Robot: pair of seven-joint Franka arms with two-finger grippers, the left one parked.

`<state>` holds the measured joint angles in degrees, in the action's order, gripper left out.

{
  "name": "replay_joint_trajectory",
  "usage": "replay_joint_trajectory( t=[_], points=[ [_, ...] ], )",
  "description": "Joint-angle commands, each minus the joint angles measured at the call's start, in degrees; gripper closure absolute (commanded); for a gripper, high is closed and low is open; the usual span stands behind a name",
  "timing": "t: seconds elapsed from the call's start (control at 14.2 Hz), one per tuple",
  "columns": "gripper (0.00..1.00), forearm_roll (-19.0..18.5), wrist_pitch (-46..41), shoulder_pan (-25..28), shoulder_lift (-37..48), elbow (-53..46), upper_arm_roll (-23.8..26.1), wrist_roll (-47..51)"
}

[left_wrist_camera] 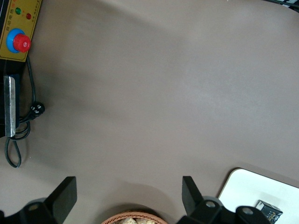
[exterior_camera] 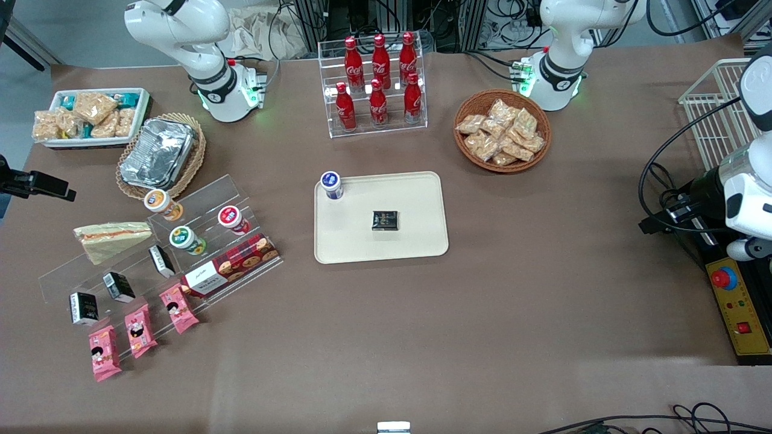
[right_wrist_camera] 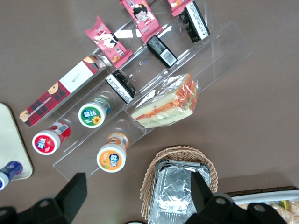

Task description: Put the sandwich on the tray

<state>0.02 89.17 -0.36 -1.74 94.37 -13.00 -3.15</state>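
Observation:
The sandwich (exterior_camera: 111, 239), a pale bread wedge with orange and green filling in clear wrap, lies on a clear acrylic stepped rack (exterior_camera: 205, 196) toward the working arm's end of the table. It also shows in the right wrist view (right_wrist_camera: 166, 107). The cream-beige tray (exterior_camera: 416, 241) lies flat at the table's middle, with a blue-capped cup (exterior_camera: 332, 184) and a dark packet (exterior_camera: 384, 220) on it. An edge of the tray shows in the right wrist view (right_wrist_camera: 9, 140). My gripper (right_wrist_camera: 138, 196) is open and empty, high above the table beside the foil-container basket (right_wrist_camera: 180, 191), well apart from the sandwich.
The wicker basket of foil containers (exterior_camera: 158, 154) stands farther from the front camera than the sandwich. The rack also holds round cups (exterior_camera: 187, 239), dark packets, a biscuit box (exterior_camera: 232, 265) and pink packets. A cola bottle rack (exterior_camera: 377, 78), a snack basket (exterior_camera: 502, 129) and a white snack tray (exterior_camera: 90, 114) stand farther back.

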Motion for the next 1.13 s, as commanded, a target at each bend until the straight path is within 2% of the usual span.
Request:
replay_joint_trajectory(
  t=[0.0, 0.14, 0.42, 0.63, 1.06],
  points=[
    [0.01, 1.29, 4.15, -0.87, -1.77, -0.42, -1.14, 10.49],
    [0.01, 1.47, 5.57, -0.87, -3.7, -0.06, -2.46, 13.42],
    [0.02, 1.56, 14.78, -0.87, -7.67, 3.87, -5.89, 19.56],
    [0.01, 1.56, 21.47, 0.27, -8.11, 9.32, -5.81, 29.38],
    [0.01, 1.56, 23.68, 0.62, -7.41, 14.16, -5.54, 37.32]
  ],
)
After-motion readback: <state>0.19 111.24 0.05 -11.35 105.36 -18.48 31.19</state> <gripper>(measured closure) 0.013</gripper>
